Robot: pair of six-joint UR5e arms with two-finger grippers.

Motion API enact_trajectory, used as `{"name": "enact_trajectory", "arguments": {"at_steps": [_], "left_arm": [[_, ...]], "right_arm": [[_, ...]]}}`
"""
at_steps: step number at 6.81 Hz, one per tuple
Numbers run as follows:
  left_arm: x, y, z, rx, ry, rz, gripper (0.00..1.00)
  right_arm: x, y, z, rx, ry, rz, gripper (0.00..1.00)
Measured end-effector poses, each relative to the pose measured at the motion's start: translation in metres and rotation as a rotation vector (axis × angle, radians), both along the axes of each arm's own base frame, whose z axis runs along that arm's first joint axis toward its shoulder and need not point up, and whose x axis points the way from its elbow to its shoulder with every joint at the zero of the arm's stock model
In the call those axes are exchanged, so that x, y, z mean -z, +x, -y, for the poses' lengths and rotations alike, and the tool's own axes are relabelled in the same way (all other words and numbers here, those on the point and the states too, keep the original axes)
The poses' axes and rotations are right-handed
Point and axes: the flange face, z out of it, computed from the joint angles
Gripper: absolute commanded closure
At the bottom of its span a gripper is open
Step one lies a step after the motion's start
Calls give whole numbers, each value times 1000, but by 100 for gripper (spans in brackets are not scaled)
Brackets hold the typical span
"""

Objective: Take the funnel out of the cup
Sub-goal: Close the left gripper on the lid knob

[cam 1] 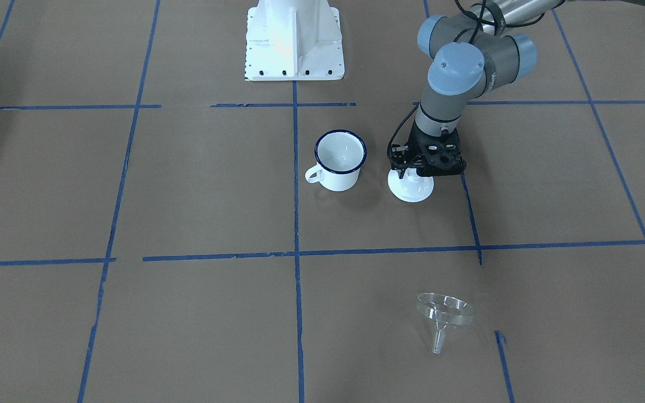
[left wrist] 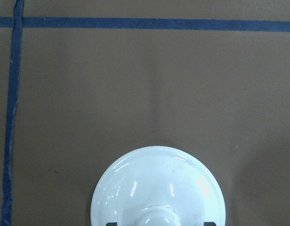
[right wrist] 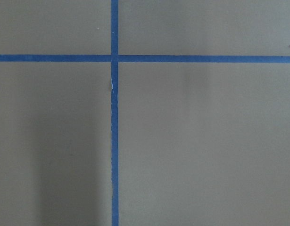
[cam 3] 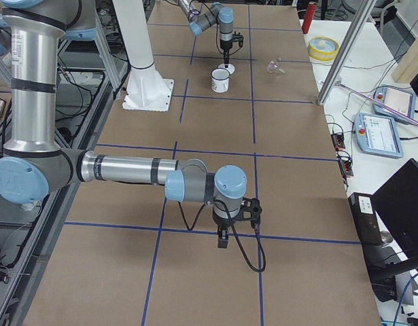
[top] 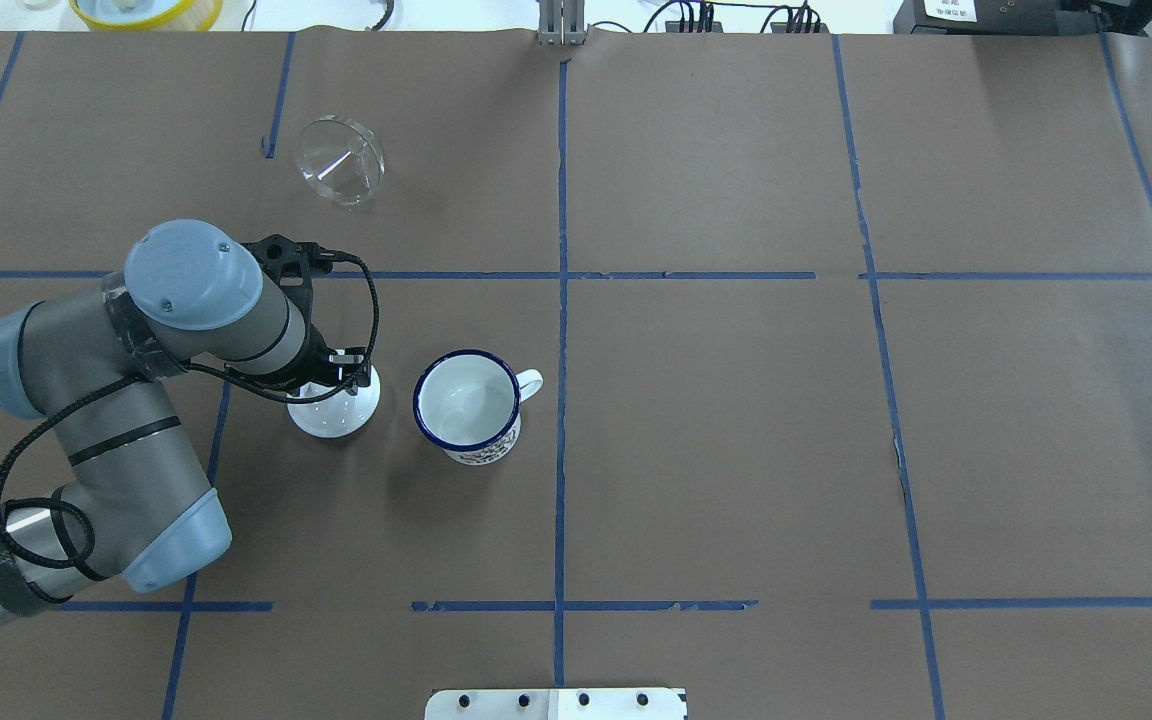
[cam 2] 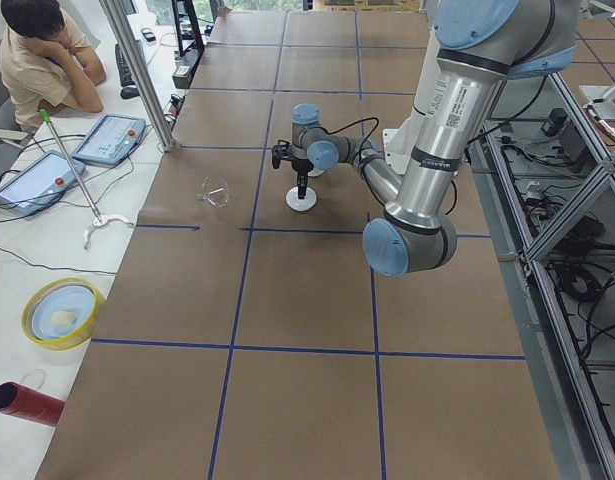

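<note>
Funnel (cam 1: 444,314) lies on its side on the tabletop (cam 1: 188,196), lower right of the front view, well apart from the cup (cam 1: 340,159) at centre. Cup empty, so removal looks done. Left tool (cam 1: 412,170) straddles the white lid (cam 1: 411,191) knob, jaws apparently spread; the wrist view shows that. Right tool (cam 3: 223,238) appears in a side view only; it's open and empty.

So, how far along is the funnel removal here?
Done, by the look of it: the funnel lies on the table, well away from the cup, which stands empty. In hand: the left end effector is down over the white lid beside the cup, apparently open around its knob. Left for this task: nothing visible.
</note>
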Motion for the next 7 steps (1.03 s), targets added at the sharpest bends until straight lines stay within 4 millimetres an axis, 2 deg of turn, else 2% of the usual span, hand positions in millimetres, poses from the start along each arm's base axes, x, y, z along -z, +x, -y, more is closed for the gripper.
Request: {"name": "enact_trajectory", "arguments": {"at_steps": [3, 4, 5, 7], "left_arm": [[0, -1, 1, 4, -2, -2, 54], [1, 0, 1, 4, -1, -3, 65], [2, 0, 1, 5, -1, -4, 100], [5, -1, 2, 5, 2, -8, 100]], "right_arm": [[0, 0, 0, 0, 0, 0, 0], [0, 0, 0, 0, 0, 0, 0], [0, 0, 0, 0, 0, 0, 0], [0, 0, 0, 0, 0, 0, 0]]}}
